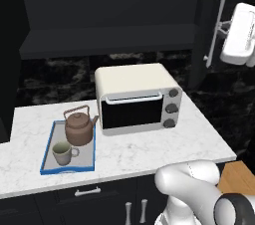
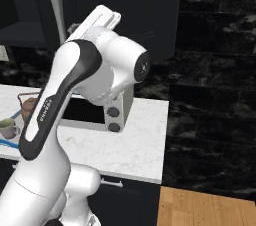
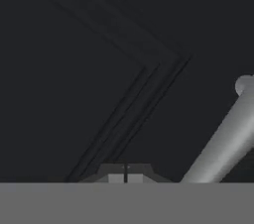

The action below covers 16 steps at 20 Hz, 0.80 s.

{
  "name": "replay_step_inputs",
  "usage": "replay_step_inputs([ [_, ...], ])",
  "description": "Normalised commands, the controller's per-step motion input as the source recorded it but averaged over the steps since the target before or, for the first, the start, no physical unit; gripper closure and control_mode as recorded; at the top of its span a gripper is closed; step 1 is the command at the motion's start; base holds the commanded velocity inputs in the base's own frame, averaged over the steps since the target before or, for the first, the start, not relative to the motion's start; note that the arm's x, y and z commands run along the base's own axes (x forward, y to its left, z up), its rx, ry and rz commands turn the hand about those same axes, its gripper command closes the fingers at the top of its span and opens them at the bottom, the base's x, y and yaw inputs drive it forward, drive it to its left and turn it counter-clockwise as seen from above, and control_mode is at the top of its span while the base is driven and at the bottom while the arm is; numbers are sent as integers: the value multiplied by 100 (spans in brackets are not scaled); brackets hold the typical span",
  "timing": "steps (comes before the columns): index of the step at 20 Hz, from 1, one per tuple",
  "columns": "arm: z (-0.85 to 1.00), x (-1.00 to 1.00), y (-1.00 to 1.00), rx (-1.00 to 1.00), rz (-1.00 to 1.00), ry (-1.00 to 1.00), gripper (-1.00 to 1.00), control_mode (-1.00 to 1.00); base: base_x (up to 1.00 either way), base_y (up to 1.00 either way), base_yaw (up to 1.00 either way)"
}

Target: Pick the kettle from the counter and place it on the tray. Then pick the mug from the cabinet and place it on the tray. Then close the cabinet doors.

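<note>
Now, with kettle and mug on the tray, your gripper, fingers together and empty, faces the right cabinet door; push it closed next.

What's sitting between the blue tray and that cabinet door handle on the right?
A white toaster oven stands on the counter between the tray and the door handle, seen in the left base view.

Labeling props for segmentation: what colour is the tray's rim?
Bright blue, around a grey surface. The tray shows best in the left base view.
</note>
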Motion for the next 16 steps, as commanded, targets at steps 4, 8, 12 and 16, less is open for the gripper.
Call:
replay_step_inputs([
  [4, 0, 43, 26, -20, -12, 59, 100, -100, 0, 0, 0],
  [8, -7, 38, 39, -15, -15, 45, 100, -100, 0, 0, 0],
  [12, -35, 42, 52, -10, -18, 28, 100, -100, 0, 0, 0],
  [16, -48, 53, 47, -5, -16, 20, 100, -100, 0, 0, 0],
])
